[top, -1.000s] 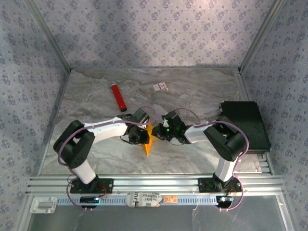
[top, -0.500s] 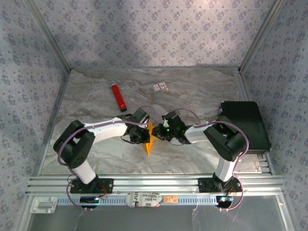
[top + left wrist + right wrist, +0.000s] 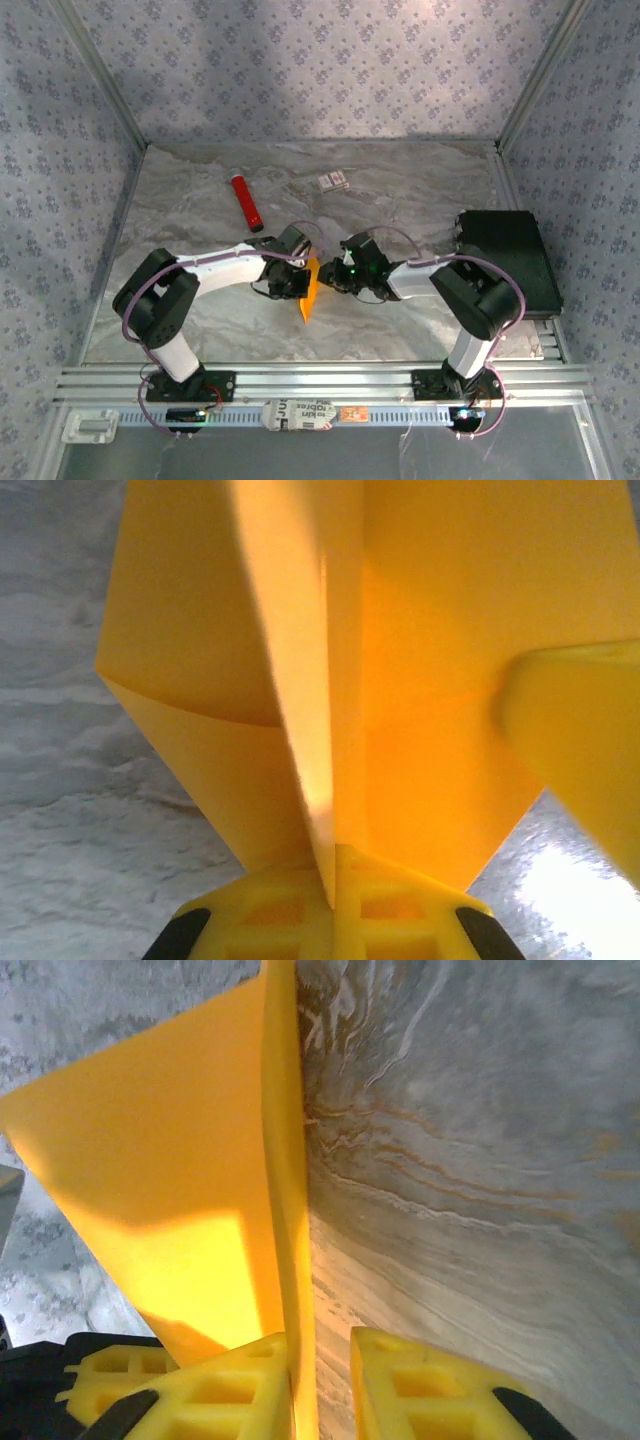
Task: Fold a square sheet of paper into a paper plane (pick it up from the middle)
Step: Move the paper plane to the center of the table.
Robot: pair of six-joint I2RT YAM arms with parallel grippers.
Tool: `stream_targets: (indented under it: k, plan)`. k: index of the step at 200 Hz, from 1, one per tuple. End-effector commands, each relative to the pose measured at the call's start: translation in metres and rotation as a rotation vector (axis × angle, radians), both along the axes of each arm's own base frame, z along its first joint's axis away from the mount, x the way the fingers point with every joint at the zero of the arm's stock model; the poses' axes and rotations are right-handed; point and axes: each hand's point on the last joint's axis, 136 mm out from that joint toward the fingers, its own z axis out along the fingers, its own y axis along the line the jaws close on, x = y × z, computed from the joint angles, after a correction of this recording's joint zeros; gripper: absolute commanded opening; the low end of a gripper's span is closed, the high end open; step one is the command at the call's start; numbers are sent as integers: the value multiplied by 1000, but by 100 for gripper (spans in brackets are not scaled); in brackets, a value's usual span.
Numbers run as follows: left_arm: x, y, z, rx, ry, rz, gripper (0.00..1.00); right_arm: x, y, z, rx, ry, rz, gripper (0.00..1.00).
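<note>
The orange-yellow paper (image 3: 307,292), folded into a narrow pointed dart with a centre ridge, stands on edge at mid-table, its tip toward the near side. My left gripper (image 3: 297,281) is shut on its ridge from the left. In the left wrist view the ridge (image 3: 320,730) runs straight into the closed left gripper (image 3: 335,858), with flaps spreading to both sides. My right gripper (image 3: 328,279) is at the paper's right side. In the right wrist view the paper (image 3: 180,1210) lies against one finger of the right gripper (image 3: 322,1350). The other finger (image 3: 410,1385) stands a small gap away.
A red tube (image 3: 246,203) lies at the back left and a small white card (image 3: 333,181) at the back centre. A black box (image 3: 508,260) sits at the right edge. An aluminium rail (image 3: 320,380) runs along the near side.
The right gripper's jaws have parted a little from the paper. The left gripper has closed tighter on the ridge. The paper's tip has shifted slightly left.
</note>
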Motion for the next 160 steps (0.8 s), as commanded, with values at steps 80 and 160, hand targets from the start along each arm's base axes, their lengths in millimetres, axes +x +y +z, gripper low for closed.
stream_targets:
  k: [80, 160]
  plan:
    - [3, 18, 6, 170, -13, -122, 1, -7, -61, 7, -164, -40, -92, 25]
    - [6, 16, 6, 171, -18, -120, 9, -7, -62, 9, -157, -44, -94, 25]
